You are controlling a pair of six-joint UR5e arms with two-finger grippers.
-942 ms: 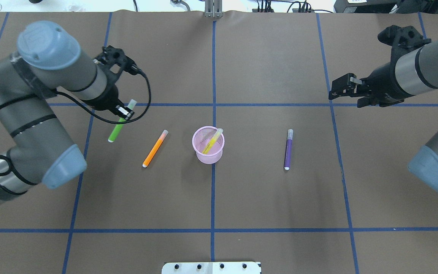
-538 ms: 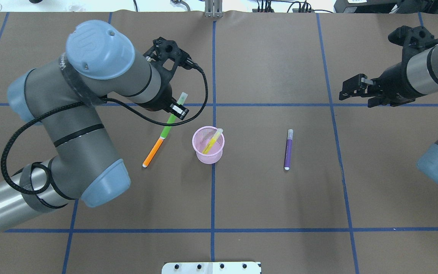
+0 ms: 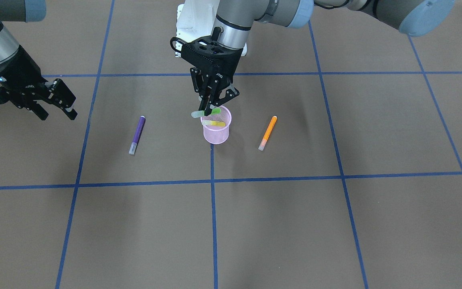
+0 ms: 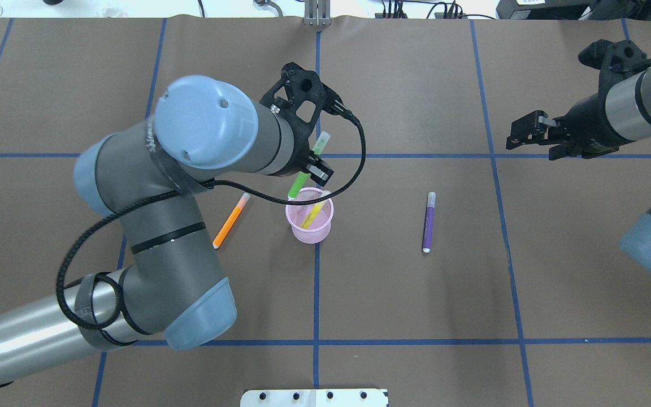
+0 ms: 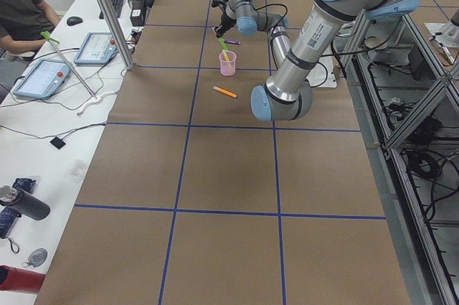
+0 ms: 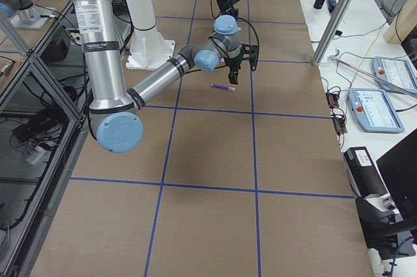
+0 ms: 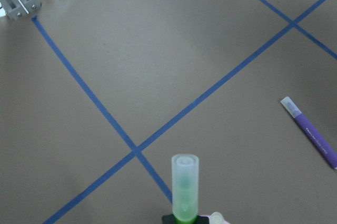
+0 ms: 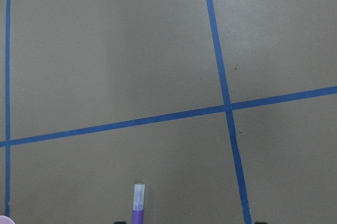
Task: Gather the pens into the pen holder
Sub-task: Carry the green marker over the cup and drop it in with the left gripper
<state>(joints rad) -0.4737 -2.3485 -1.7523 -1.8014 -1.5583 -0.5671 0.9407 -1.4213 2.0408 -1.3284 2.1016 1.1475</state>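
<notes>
Left end effector (image 3: 210, 109) pinching slim green pen (image 4: 299, 184) over round pink mesh cup (image 4: 309, 230); right end effector (image 3: 58, 113) spread.

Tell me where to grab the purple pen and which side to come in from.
Grip the purple pen at mid-barrel, coming straight down with the right hand, probably the nearer one. The pen lies flat on the table with bare surface along both long sides, so close across its slim width.
</notes>
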